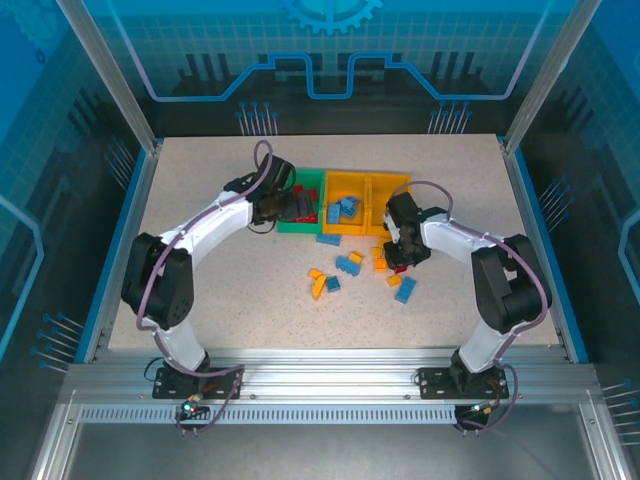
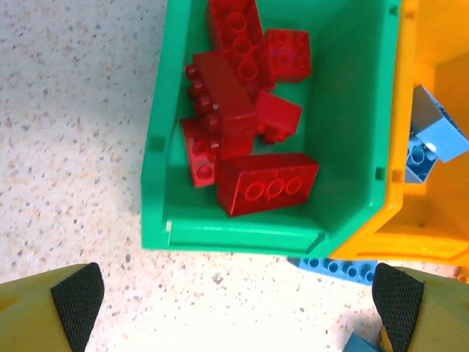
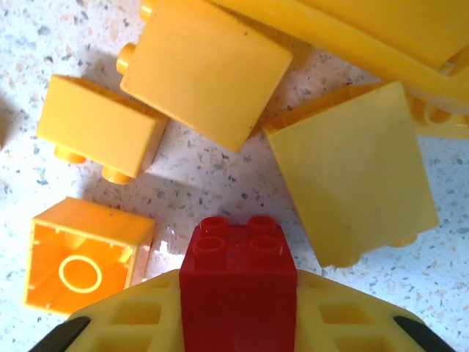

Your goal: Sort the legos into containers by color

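Observation:
In the right wrist view my right gripper [image 3: 238, 326] is shut on a small red lego [image 3: 238, 282], studs pointing away, low over the table. Several orange-yellow legos [image 3: 201, 70] lie just beyond it. From above, the right gripper [image 1: 403, 252] sits by the front of the right orange container [image 1: 388, 181]. My left gripper [image 2: 238, 315] stands open and holds nothing, at the near edge of the green container [image 2: 352, 110], which holds several red legos [image 2: 249, 110]. The middle orange container [image 1: 345, 183] holds blue legos [image 1: 347, 209].
Loose blue and orange legos [image 1: 345, 264] are scattered on the speckled table in front of the containers. A flat blue lego [image 2: 337, 268] lies against the near edge where the green and middle containers meet. An upturned hollow orange lego [image 3: 80, 249] lies left of the held one.

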